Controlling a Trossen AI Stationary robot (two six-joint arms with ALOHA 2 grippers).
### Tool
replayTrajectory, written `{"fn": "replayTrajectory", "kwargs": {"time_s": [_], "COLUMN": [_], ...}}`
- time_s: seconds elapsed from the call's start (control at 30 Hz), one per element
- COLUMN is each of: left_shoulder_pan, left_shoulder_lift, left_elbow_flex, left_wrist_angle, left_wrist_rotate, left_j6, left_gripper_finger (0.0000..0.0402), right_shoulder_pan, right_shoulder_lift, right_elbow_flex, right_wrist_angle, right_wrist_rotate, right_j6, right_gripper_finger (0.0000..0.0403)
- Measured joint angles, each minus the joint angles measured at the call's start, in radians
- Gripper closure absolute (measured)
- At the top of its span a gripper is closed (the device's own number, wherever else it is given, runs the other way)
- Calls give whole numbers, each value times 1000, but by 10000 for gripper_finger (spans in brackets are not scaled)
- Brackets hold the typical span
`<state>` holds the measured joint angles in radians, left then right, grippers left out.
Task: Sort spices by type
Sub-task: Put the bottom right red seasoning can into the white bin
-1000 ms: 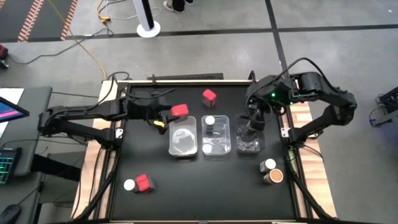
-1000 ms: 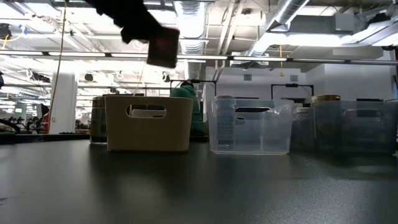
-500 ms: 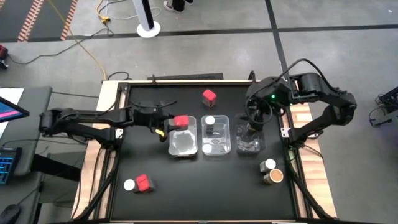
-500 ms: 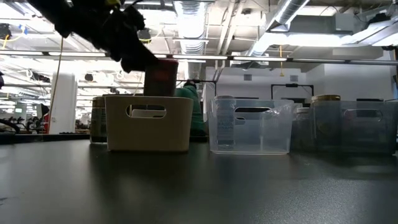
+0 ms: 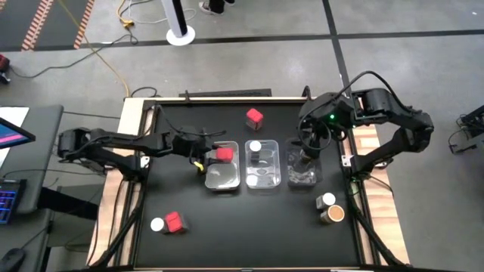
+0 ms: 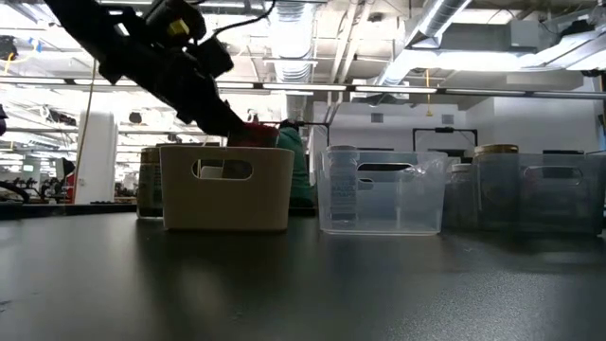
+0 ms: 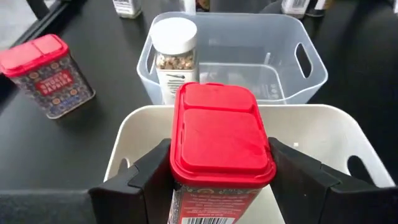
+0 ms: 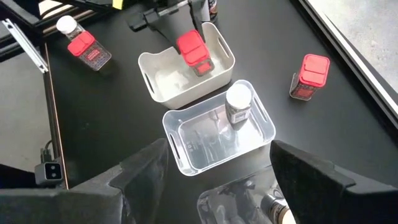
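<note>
**Now over the white bin: the red box comes down**

Clearly the biggest change belongs to the left arm: a second ago it carried the red box short of the white bin, and it has since travelled until the box sits above that bin's far end, dropping to rim height in the low view. The left hand is clenched on the box, a finger on either side. I judge the placing step nearly done; release is what remains.

The right arm has not shifted; its right hand hovers over the third tray, two places from the white bin, and it is open.

Next to the white bin, the clear tray holds one white-lidded jar. A second red box stands beyond the white bin; a third red box and a white-lidded jar stand well nearer than it, towards the left. A white-lidded jar and a brown-lidded jar wait past the third tray.

Hidden: the white bin's floor under the box, and the third tray's contents beneath the right hand.
</note>
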<state>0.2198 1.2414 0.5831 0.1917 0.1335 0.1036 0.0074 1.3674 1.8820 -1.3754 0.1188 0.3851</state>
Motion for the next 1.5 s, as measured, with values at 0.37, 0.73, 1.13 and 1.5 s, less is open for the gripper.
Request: {"fn": "replayTrajectory", "kwargs": {"time_s": [0.37, 0.73, 1.13, 1.5], "left_shoulder_pan": [81, 139, 165, 166], "left_shoulder_lift": [100, 100, 99, 100], "left_elbow_flex": [0, 0, -206, -206], "left_wrist_angle": [53, 60, 516, 426], "left_wrist_rotate": [101, 152, 184, 200], "left_j6": [-63, -54, -153, -93], "left_gripper_finger": [184, 184, 184, 184], "right_shoulder_pan": [0, 0, -2, -2], "right_shoulder_lift": [0, 0, 0, 0], "right_elbow_flex": [0, 0, 0, 0], "right_wrist_angle": [1, 21, 24, 31], "right_wrist_rotate": [0, -1, -1, -1], "right_j6": [0, 1, 59, 61], "right_gripper_finger": [92, 92, 92, 92]}}
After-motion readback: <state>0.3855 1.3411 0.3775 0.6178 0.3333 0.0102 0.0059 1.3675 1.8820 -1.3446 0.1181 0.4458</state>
